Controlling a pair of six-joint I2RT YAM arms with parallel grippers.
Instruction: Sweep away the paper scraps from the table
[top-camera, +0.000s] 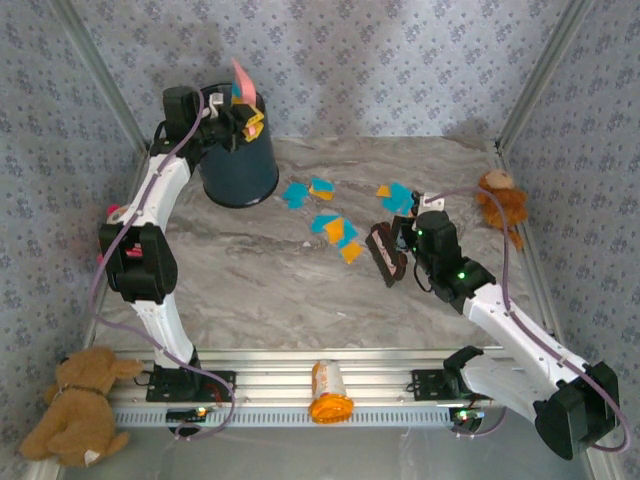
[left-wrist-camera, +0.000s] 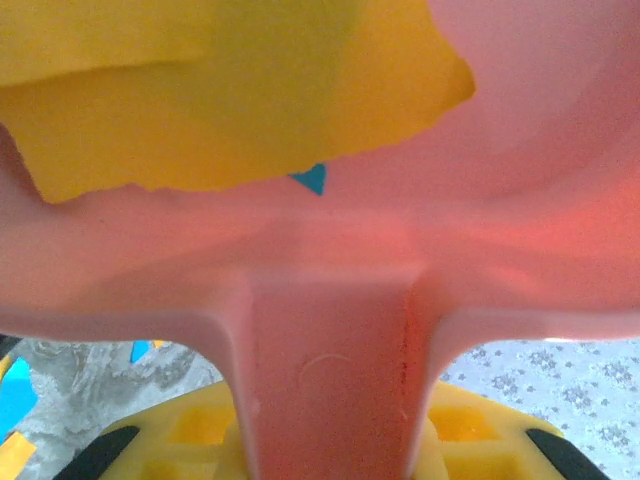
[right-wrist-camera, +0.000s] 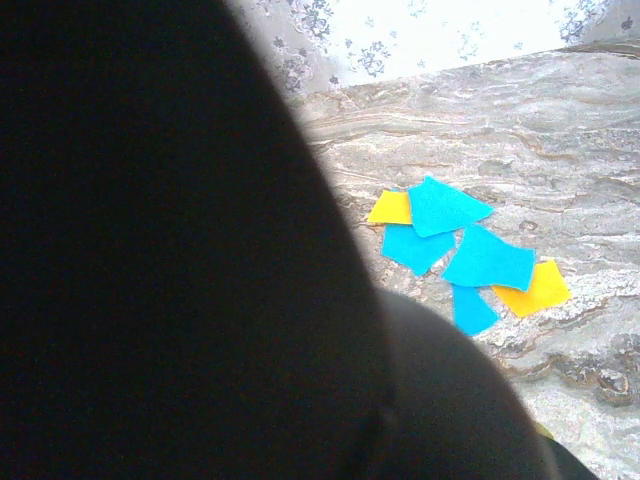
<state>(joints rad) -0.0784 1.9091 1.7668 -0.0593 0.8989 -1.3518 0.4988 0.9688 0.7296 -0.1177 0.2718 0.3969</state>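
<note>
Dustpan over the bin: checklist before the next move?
1. Left fingers shut on pink dustpan handle: ok.
2. Dustpan above dark blue bin: ok.
3. Dustpan emptied: not ok, yellow scrap inside.
4. Right fingers gripping brush: ok.
5. Table free of paper scraps: not ok, three clusters lie there.
6. Orange bottle out of sweep path: ok, lying on the near rail.
</note>
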